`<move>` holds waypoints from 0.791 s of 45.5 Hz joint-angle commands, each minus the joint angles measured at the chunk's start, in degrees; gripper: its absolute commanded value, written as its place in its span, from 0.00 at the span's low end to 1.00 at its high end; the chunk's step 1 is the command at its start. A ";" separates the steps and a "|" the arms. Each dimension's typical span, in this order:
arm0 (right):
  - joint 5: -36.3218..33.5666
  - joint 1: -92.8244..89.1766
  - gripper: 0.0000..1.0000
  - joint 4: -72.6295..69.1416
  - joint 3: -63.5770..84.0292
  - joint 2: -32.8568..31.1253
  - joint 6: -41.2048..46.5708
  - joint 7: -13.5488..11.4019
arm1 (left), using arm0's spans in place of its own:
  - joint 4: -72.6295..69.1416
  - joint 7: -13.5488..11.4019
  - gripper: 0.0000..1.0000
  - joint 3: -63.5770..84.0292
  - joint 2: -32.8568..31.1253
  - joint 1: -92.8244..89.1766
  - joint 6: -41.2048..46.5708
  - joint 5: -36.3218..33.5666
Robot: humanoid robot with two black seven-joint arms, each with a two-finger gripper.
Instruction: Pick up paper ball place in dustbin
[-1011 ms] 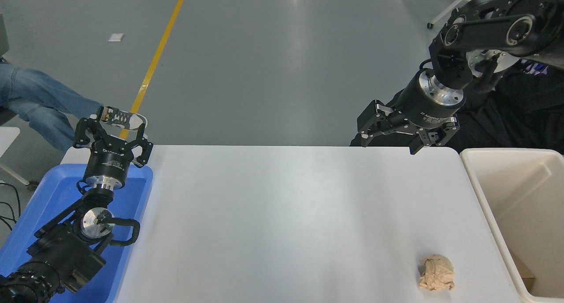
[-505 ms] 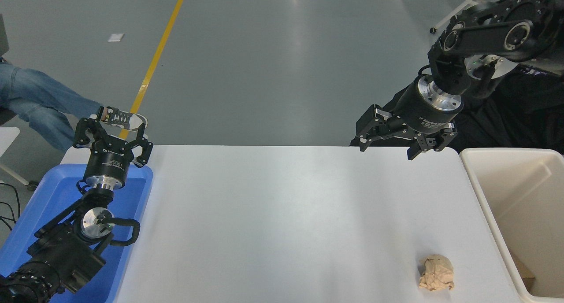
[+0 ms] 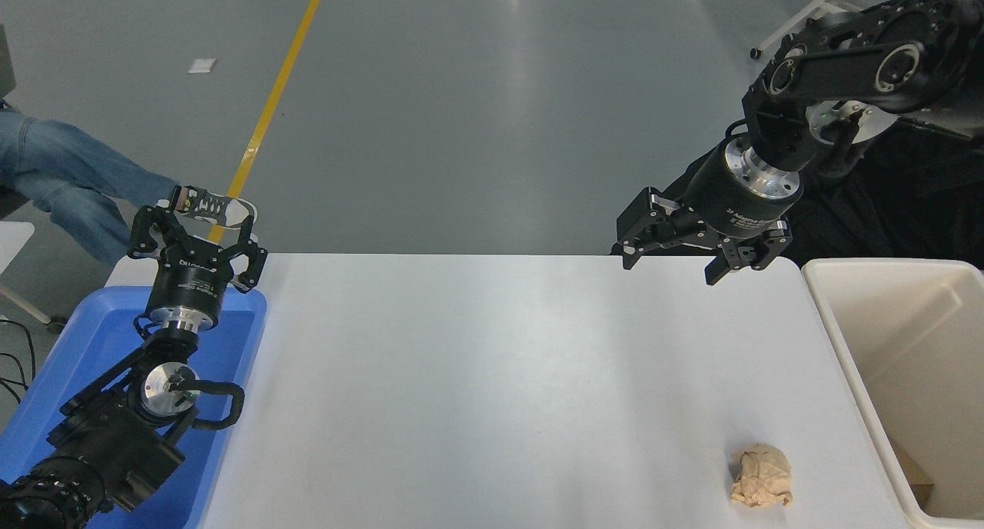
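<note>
A: Entry, head view. Where is the target?

B: The crumpled tan-beige paper ball [image 3: 761, 476] lies on the white rectangular table [image 3: 477, 390], near the table's near right corner. Nothing touches it. It sits just left of the large cream-white rectangular plastic dustbin [image 3: 846, 325], which stands against the table's right edge.

A: Inside of the bin?

B: Only partly visible. A brown flat piece shows at the bottom near corner; I cannot tell what it is.

A: Right arm?

B: The black right gripper [image 3: 667, 257] hangs above the table's far edge, well apart from the paper ball and left of the bin's far corner. Its two fingers are spread wide with nothing between them, pointing down and toward the left. A silver wrist ring sits behind the black cylindrical body.

A: Left arm?

B: Parked at lower left. The black left gripper [image 3: 197, 223] points away from the camera, above the far end of the shallow blue plastic tray [image 3: 84, 344]; its fingers are spread apart and hold nothing.

A: Anything else in frame?

B: A person's leg in blue jeans [image 3: 69, 183] at the left edge, with a patterned shoe just behind the left gripper. A yellow floor line [image 3: 278, 83] runs across the grey floor beyond the table. Dark fabric shows behind the right arm, at the far right.
</note>
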State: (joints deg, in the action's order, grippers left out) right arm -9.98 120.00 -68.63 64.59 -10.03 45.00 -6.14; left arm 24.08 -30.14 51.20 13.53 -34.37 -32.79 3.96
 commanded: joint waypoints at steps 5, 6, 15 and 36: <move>-0.04 -0.38 1.00 -0.02 -0.25 -0.26 0.00 -0.01 | 0.00 0.00 0.99 0.04 0.00 0.00 0.01 0.00; -0.04 -0.55 1.00 -0.02 -0.25 -0.26 0.00 -0.01 | 0.00 0.00 0.99 0.04 0.00 0.00 0.01 0.00; 0.14 -0.56 1.00 0.07 0.36 -0.70 0.00 -0.01 | 0.00 0.00 0.99 -0.05 0.00 0.00 0.01 0.00; 5.06 -7.41 1.00 0.07 7.65 0.01 -8.16 -0.27 | 0.00 0.00 0.99 -0.05 0.00 0.00 0.01 0.00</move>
State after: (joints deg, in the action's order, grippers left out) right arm -7.47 116.68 -68.29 67.14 -10.34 44.23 -6.29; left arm 24.09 -30.14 51.16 13.53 -34.37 -32.79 3.96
